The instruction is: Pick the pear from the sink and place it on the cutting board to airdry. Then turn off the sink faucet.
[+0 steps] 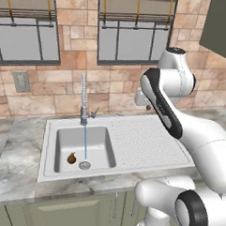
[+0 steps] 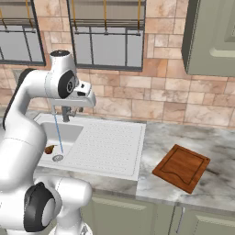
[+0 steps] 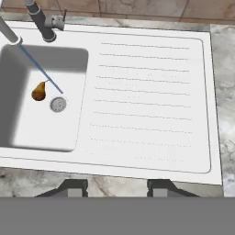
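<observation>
Nothing's done yet as far as I can tell: the pear (image 3: 39, 91) sits in the sink (image 3: 151, 114) basin just beside the drain, water running from the sink faucet (image 1: 83, 100). The cutting board (image 2: 181, 167) on the bench is bare, and the pincer (image 3: 116, 186) hangs high above, jaws wide and empty.

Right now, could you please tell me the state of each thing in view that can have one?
sink faucet: on, a thin stream runs into the basin.
pear: in the sink basin beside the drain, not held.
cutting board: bare, flat on the counter.
gripper: open, above the sink's front edge.
</observation>
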Robot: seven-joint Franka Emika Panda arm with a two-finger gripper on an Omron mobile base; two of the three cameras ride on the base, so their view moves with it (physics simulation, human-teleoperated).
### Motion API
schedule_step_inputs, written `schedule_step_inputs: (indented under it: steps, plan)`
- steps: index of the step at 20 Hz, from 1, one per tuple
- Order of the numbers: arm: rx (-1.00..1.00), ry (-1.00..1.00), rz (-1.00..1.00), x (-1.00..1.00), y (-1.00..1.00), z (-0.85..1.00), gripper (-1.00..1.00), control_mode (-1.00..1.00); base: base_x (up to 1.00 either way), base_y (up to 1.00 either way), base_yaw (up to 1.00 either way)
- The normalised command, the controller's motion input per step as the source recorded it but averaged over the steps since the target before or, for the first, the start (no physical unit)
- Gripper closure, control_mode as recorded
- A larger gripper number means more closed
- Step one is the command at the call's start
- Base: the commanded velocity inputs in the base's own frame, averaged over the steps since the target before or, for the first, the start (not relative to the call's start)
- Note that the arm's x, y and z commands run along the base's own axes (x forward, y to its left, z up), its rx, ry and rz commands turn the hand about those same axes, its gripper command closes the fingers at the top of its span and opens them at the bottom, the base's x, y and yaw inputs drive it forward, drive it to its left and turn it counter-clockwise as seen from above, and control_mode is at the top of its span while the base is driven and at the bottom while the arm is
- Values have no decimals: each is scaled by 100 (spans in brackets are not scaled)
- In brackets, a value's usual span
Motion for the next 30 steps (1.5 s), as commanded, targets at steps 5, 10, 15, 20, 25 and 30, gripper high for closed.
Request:
schedule_step_inputs:
  steps: [5, 10, 15, 20, 25, 30]
  plan:
    - [0, 0, 0, -1, 5, 0, -100, -100, 0, 0, 0]
    - [2, 0, 0, -10, 12, 0, -100, -100, 0, 0, 0]
    - [-1, -1, 0, -11, 22, 0, -100, -100, 0, 0, 0]
    - [-10, 0, 0, -11, 27, 0, -100, -100, 0, 0, 0]
    - [0, 0, 1, -3, 31, -4, -100, -100, 0, 0, 0]
    - [1, 0, 0, 0, 25, -6, -100, -100, 0, 0, 0]
